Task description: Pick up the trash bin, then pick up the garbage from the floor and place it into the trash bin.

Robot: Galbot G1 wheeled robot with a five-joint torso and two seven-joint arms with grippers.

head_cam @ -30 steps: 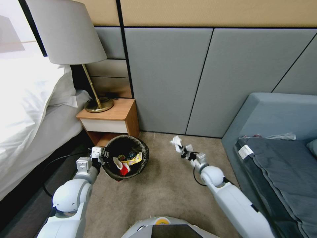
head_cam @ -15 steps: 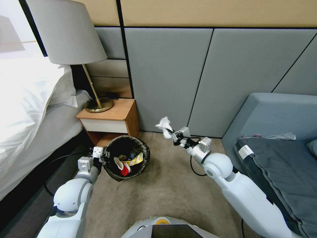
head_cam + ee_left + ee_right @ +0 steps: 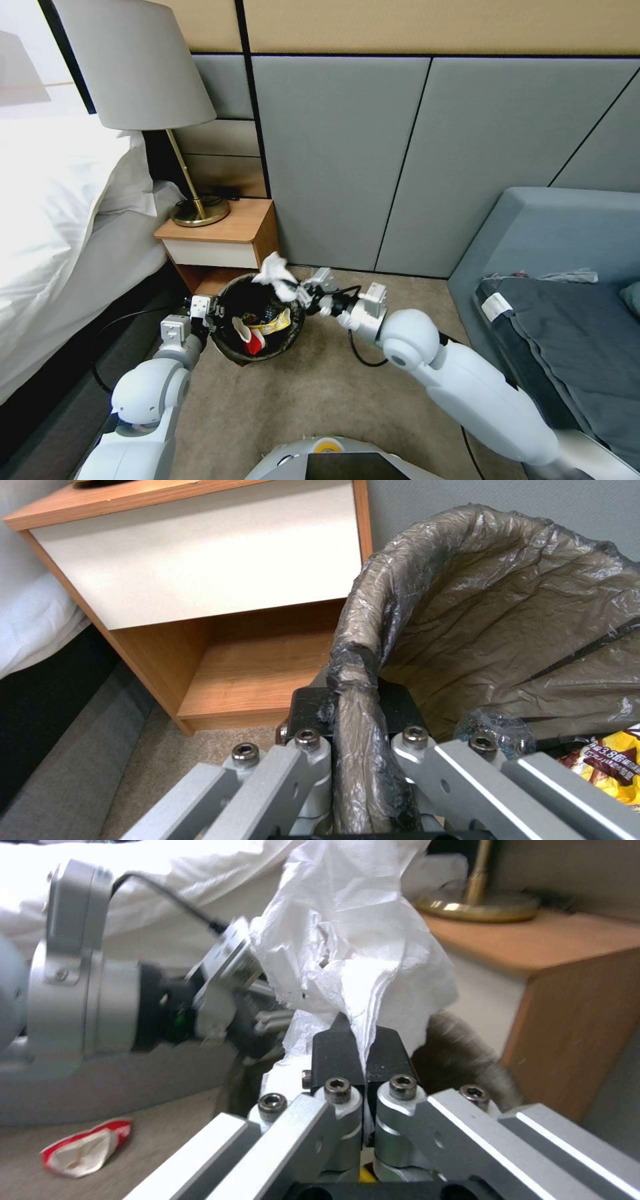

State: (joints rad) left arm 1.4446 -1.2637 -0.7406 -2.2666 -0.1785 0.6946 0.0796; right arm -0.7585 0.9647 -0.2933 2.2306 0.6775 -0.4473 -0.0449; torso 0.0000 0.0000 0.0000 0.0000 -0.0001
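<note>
White tissue [image 3: 277, 272] pinched in right end effector [image 3: 298, 291] above trash bin [image 3: 291, 327]; left end effector [image 3: 208, 313] clamps its rim.

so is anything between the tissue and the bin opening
Nothing visible blocks it. The right gripper holds the white tissue above the far rim of the trash bin, whose mouth is open. The left gripper is clamped on the near rim, off to the side.

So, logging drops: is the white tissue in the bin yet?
Not yet. The white tissue is pinched in the right tool above the trash bin rim; the left tool grips that rim.
</note>
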